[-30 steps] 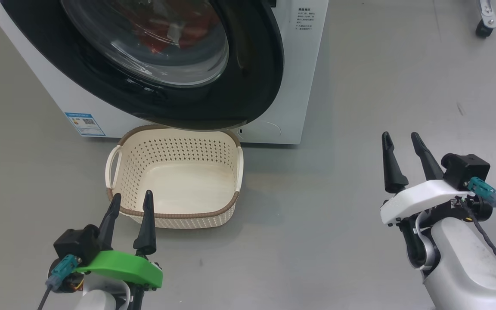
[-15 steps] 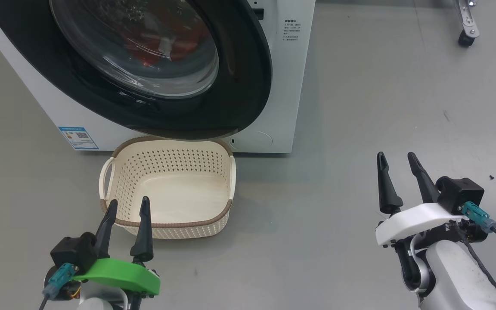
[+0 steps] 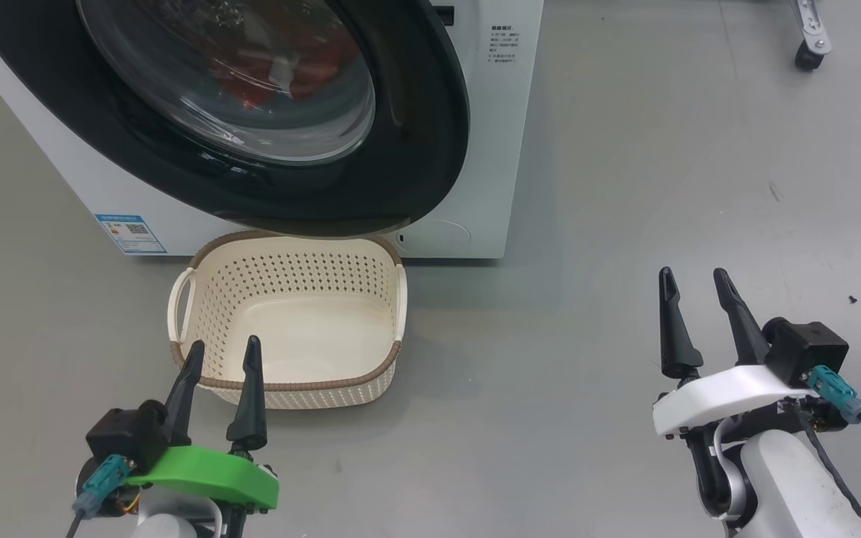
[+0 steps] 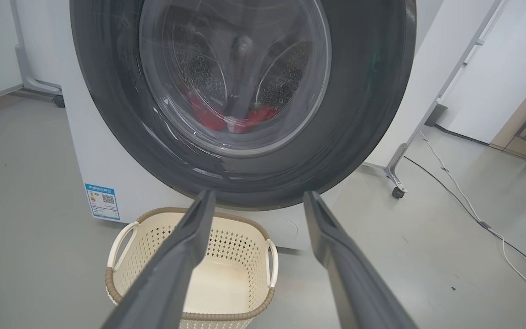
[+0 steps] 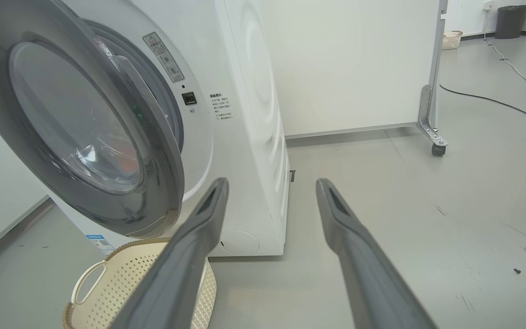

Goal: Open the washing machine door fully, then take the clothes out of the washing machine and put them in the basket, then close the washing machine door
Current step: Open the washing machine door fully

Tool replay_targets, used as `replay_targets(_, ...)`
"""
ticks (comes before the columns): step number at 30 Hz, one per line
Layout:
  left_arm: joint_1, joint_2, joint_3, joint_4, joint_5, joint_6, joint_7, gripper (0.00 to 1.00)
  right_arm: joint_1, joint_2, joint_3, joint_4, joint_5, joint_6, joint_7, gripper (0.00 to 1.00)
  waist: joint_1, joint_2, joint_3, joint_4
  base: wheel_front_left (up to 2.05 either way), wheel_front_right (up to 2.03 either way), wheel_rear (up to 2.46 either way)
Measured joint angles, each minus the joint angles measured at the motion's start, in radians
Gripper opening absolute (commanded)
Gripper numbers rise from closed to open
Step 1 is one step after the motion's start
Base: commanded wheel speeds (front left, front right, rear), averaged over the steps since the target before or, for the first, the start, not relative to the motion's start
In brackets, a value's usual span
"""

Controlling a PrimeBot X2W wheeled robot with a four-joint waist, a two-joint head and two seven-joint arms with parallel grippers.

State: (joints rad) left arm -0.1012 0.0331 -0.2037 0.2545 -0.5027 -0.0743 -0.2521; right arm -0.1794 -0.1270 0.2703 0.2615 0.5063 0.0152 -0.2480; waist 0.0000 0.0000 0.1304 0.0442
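Even, diffuse light from overhead fills all three views, bright and slightly cool, so that the grey floor (image 3: 625, 187) carries only soft, faint shadows: one to the right of the washing machine (image 3: 505, 149) and one around the foot of the basket (image 3: 288, 388). The glossy black rim and bulging glass of the door (image 3: 430, 134) bear streaked white reflections that partly veil the red clothes (image 3: 303, 71) behind. The head view is sharp throughout, whereas both wrist views make upright lines lean towards their edges and render the dark fingers (image 4: 181, 256) nearest each lens soft and out of focus
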Motion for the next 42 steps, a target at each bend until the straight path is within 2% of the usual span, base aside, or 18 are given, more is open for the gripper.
replay_targets(42,0.0,0.0,-0.005,-0.004,0.001,0.0,0.0,1.0,0.052,0.029,-0.051,-0.067,-0.069,0.01,0.0,1.0,0.0,0.0,0.023,0.01,0.0,0.0,0.0)
